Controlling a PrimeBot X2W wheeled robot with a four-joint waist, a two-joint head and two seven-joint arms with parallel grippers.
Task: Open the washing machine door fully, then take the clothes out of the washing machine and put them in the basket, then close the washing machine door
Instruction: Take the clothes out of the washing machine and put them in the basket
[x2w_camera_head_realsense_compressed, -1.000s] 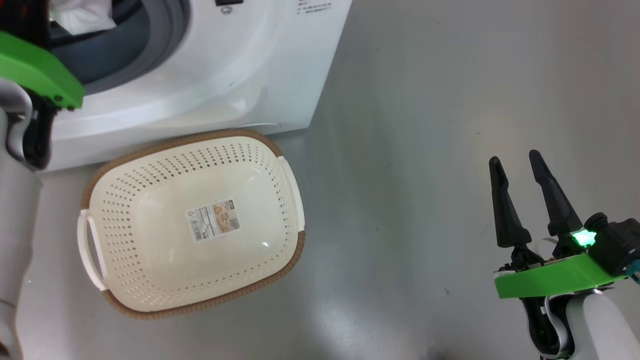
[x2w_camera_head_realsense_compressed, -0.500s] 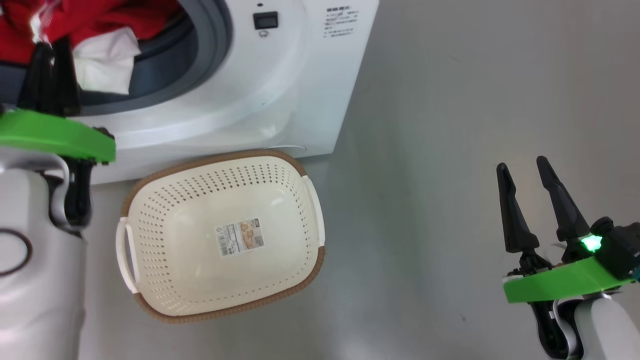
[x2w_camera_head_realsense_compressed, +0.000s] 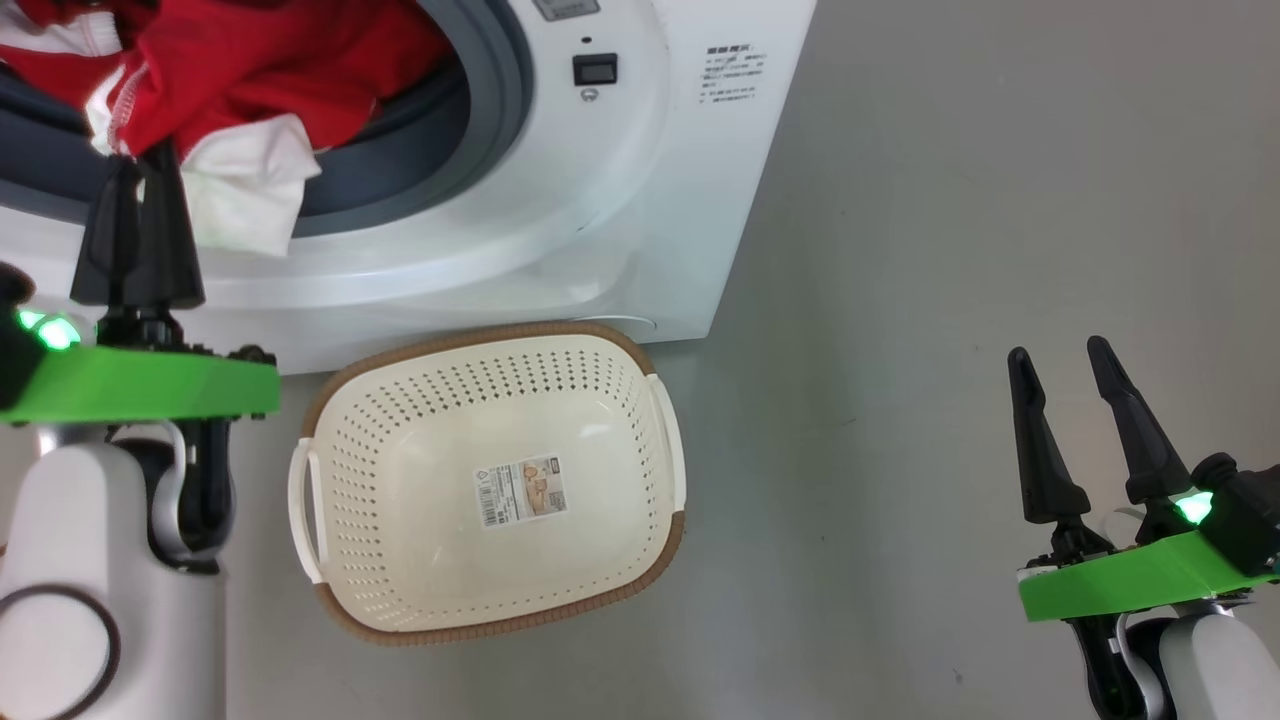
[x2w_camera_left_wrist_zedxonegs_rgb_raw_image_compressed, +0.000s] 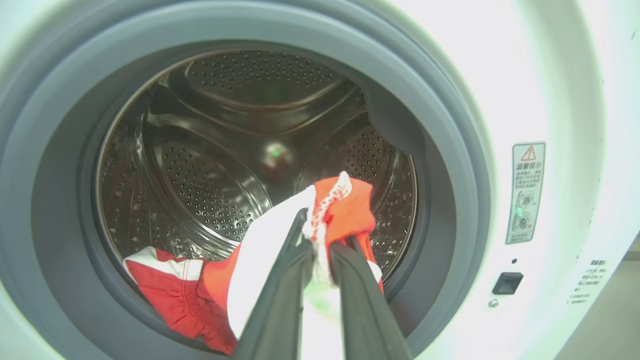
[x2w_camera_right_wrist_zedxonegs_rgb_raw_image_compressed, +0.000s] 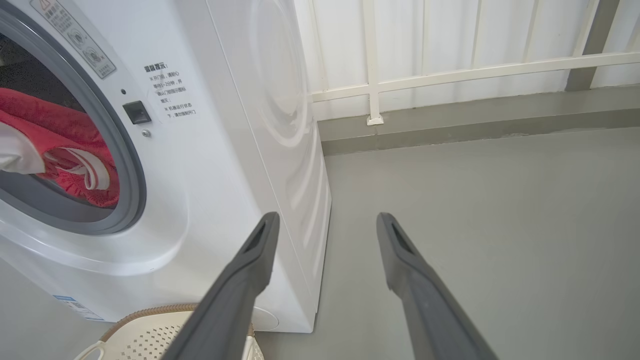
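The white washing machine (x2w_camera_head_realsense_compressed: 620, 200) stands open, its grey ring (x2w_camera_left_wrist_zedxonegs_rgb_raw_image_compressed: 450, 125) framing the steel drum (x2w_camera_left_wrist_zedxonegs_rgb_raw_image_compressed: 210, 150). Red and white clothes (x2w_camera_head_realsense_compressed: 260, 70) hang over the ring's lower lip. My left gripper (x2w_camera_head_realsense_compressed: 135, 165) is shut on a fold of them; in the left wrist view its fingertips (x2w_camera_left_wrist_zedxonegs_rgb_raw_image_compressed: 320, 227) pinch red and white cloth (x2w_camera_left_wrist_zedxonegs_rgb_raw_image_compressed: 350, 210), and more red fabric (x2w_camera_left_wrist_zedxonegs_rgb_raw_image_compressed: 165, 285) trails in the drum. The cream basket (x2w_camera_head_realsense_compressed: 440, 350) sits on the floor just in front of the machine. My right gripper (x2w_camera_head_realsense_compressed: 1058, 352) hovers open far to the right. The washing machine door is out of view.
Grey floor (x2w_camera_head_realsense_compressed: 900, 250) stretches right of the machine and around the basket. In the right wrist view the machine's side (x2w_camera_right_wrist_zedxonegs_rgb_raw_image_compressed: 280, 100) faces a white railed wall (x2w_camera_right_wrist_zedxonegs_rgb_raw_image_compressed: 450, 70), with the basket's rim (x2w_camera_right_wrist_zedxonegs_rgb_raw_image_compressed: 150, 315) at the bottom left.
The head camera has shifted, sliding machine and basket right and down. My left gripper has drawn back from the drum mouth with the clothes, pulling them over the ring. The right gripper stays put.
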